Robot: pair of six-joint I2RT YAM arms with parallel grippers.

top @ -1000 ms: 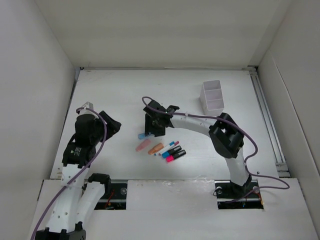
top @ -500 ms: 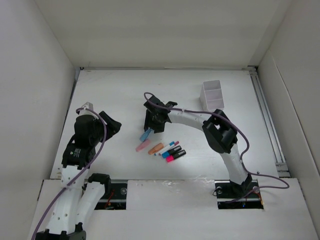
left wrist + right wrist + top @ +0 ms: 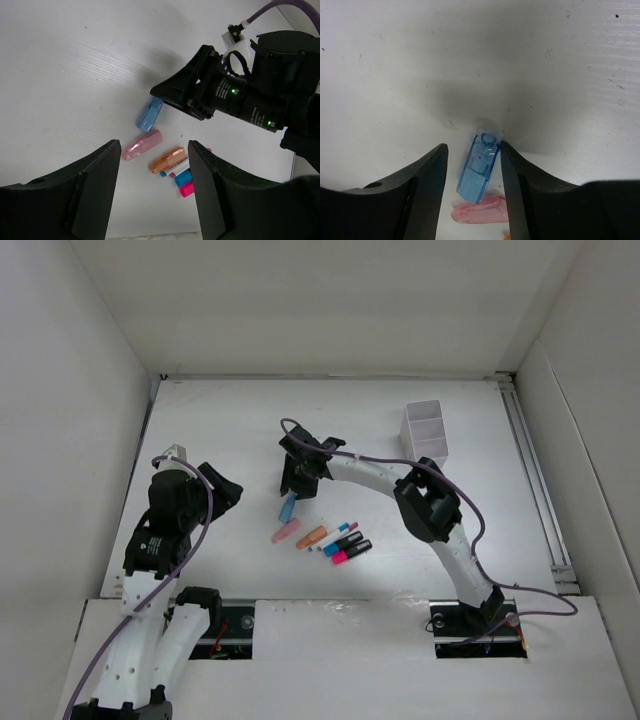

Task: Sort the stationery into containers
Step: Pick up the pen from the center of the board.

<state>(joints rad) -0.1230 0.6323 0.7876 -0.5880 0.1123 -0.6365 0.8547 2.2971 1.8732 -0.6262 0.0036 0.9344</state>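
A white tabletop (image 3: 220,420) is lying inside a white enclosure, with plain walls (image 3: 90,390) rising on the left, far and right sides and a metal rail (image 3: 535,480) running along the right edge. The surface is showing faint scuffs and specks in the wrist views.

The box (image 3: 425,433) is standing near the far right corner, its two compartments lined up one behind the other. Both are showing only white inside from above, and the box is sitting well apart from the stationery.

The stationery is lying loose near the middle of the tabletop. The blue piece (image 3: 289,507) is lying furthest from the bases, with the pink piece (image 3: 286,531) just nearer. The orange piece (image 3: 312,536) is lying to the pink one's right, then two pens (image 3: 335,533) and two markers (image 3: 352,551), one blue-ended and one pink-ended, side by side.

The right hand (image 3: 292,490) is reaching in over the blue piece with its fingers (image 3: 427,190) spread apart, one on each side of the piece's far end. The right finger is sitting just beside the piece, and I cannot tell whether it is touching. A purple cable (image 3: 272,7) is trailing along that arm.

The left hand (image 3: 224,490) is hovering over the left part of the tabletop, fingers parted and gripping nothing, well apart from the pieces
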